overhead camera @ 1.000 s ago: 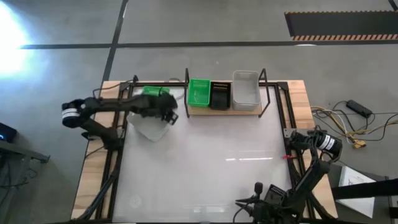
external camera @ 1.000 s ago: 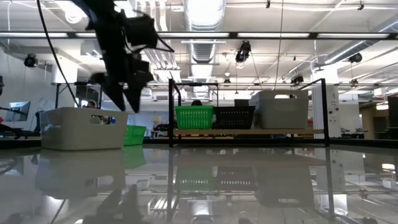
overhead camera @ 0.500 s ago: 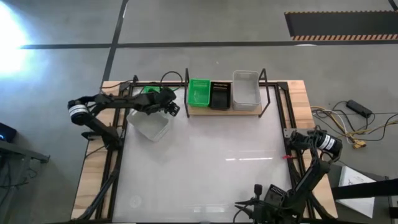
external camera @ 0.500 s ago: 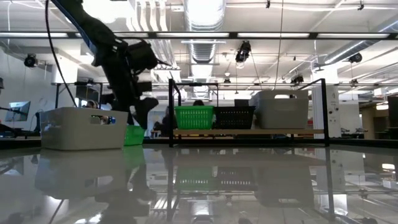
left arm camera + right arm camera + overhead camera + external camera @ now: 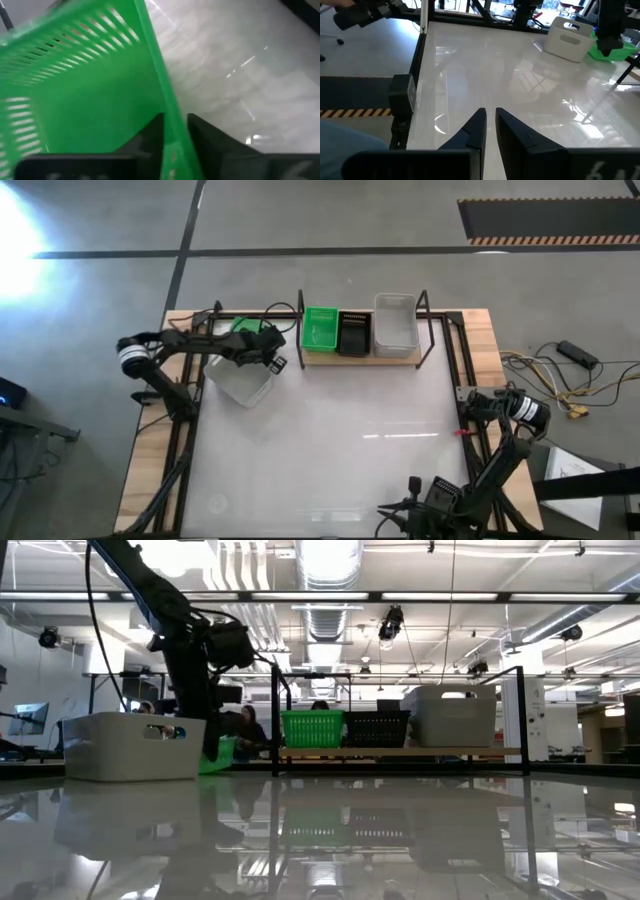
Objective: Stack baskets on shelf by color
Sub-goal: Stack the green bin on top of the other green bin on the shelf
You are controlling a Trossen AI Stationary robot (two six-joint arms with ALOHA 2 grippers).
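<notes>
Loose green basket at the table's far-left corner, just left of the shelf: light, stiff slotted plastic, likely slick, so best taken by the rim wall, where left gripper fingers sit pinched over it, one inside, one outside. White-grey basket right beside it, shelf's left post between pickup and the green basket on the shelf, both probable snags on lift. Right gripper parked at near-right edge, fingers nearly together, empty

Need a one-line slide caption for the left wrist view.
Left gripper closing astride the slotted wall of a bright green plastic basket over the white tabletop.
</notes>
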